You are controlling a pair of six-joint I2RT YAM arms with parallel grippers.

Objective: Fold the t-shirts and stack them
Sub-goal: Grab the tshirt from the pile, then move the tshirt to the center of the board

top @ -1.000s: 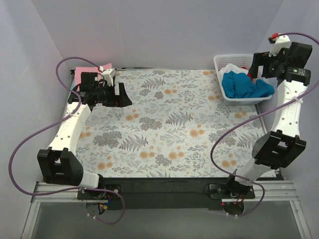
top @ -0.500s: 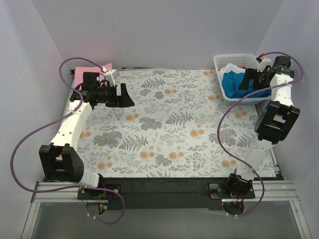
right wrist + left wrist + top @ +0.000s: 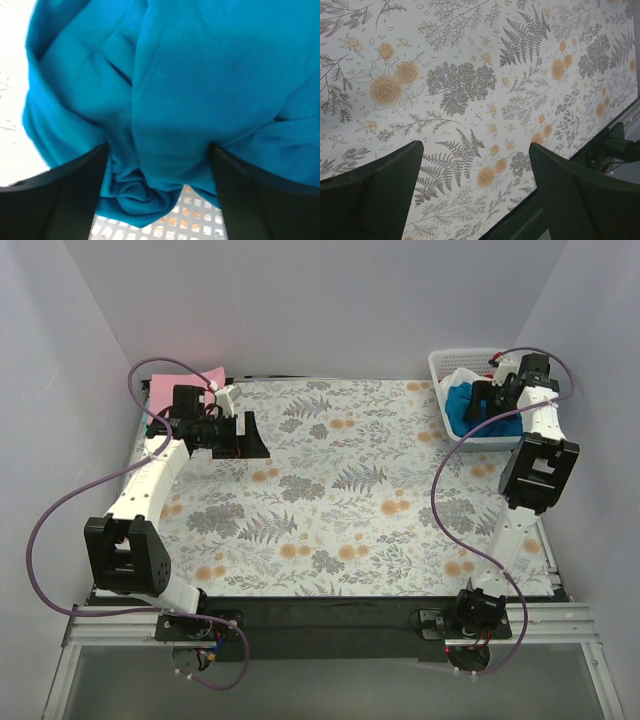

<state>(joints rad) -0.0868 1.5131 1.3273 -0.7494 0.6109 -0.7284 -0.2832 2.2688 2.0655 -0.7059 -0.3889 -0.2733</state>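
Teal t-shirt (image 3: 190, 100) bunched in basket (image 3: 436, 365). My right gripper (image 3: 157, 150) is spread around a fold, not yet clamped. Risk: pinching too many layers, so the basket lifts too. Left gripper (image 3: 476, 146) released, over table cloth (image 3: 470, 75).

Top view: light even and diffuse, picture sharp; faint soft shadows on table cloth (image 3: 340, 490). Right wrist view: teal-blue t-shirt (image 3: 200, 75) soft, out of focus; left edge overexposed white. Left wrist view: crisp, evenly lit.
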